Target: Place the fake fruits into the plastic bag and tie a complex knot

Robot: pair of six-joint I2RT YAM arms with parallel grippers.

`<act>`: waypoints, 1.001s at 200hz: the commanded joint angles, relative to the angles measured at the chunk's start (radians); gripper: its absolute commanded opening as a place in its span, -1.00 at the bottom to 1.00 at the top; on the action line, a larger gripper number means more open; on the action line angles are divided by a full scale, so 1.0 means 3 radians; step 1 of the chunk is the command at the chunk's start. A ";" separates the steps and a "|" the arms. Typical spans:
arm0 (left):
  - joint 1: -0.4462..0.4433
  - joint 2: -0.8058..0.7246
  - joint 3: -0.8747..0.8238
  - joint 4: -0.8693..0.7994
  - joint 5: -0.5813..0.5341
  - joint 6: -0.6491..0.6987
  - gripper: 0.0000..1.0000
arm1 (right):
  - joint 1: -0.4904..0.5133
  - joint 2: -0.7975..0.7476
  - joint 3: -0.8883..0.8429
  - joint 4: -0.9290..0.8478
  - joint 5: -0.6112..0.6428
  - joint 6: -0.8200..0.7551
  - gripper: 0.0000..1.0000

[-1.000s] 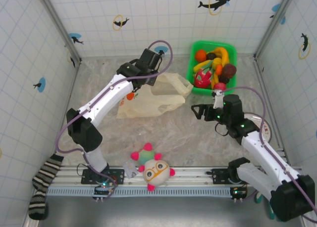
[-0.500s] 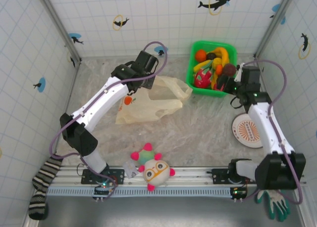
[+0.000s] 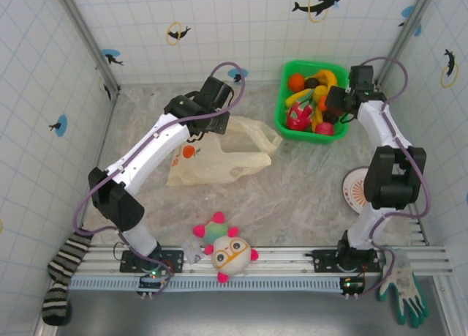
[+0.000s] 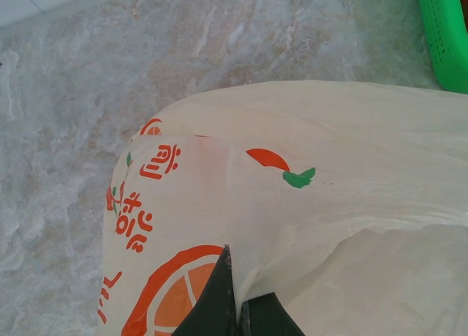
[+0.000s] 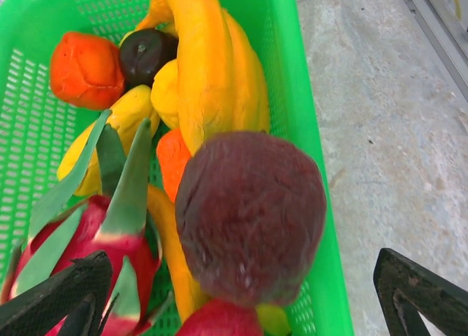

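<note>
The thin translucent pale-yellow plastic bag with orange fruit prints hangs slack and crumpled over the worktop, with a fold pinched in my left pincer. The glossy plastic fake fruits sit heaped in the green plastic basket: yellow bananas, a dark purple round fruit and an orange fruit.

Pale-yellow plastic bag bears orange prints; the basket is green

One bag, one basket, one plush ball, one sock, one glove, one plate. The fruits lie too heaped to count.
</note>
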 commanded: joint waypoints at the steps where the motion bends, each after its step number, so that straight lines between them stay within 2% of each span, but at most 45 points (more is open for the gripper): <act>1: 0.0019 -0.0104 0.0067 -0.0103 0.0035 -0.0029 -1.00 | -0.0004 0.0213 0.0302 -0.0170 0.0090 -0.0054 0.91; 82: 0.0018 -0.0098 0.0083 -0.0103 0.0037 -0.0007 -1.00 | -0.0005 0.0756 0.0746 -0.0324 0.0020 -0.0014 0.88; 138: 0.0021 -0.0093 0.0093 -0.0113 0.0022 0.0021 -1.00 | 0.0011 0.0840 0.0750 -0.0341 -0.0006 -0.0018 0.65; 173: 0.0018 -0.0096 0.0093 -0.0107 0.0010 0.0026 -1.00 | 0.0025 0.0763 0.0738 -0.0352 -0.0042 -0.0024 0.43; 200: 0.0020 -0.0096 0.0101 -0.0103 0.0021 0.0030 -1.00 | 0.0051 0.0588 0.0701 -0.0352 -0.0006 -0.0068 0.40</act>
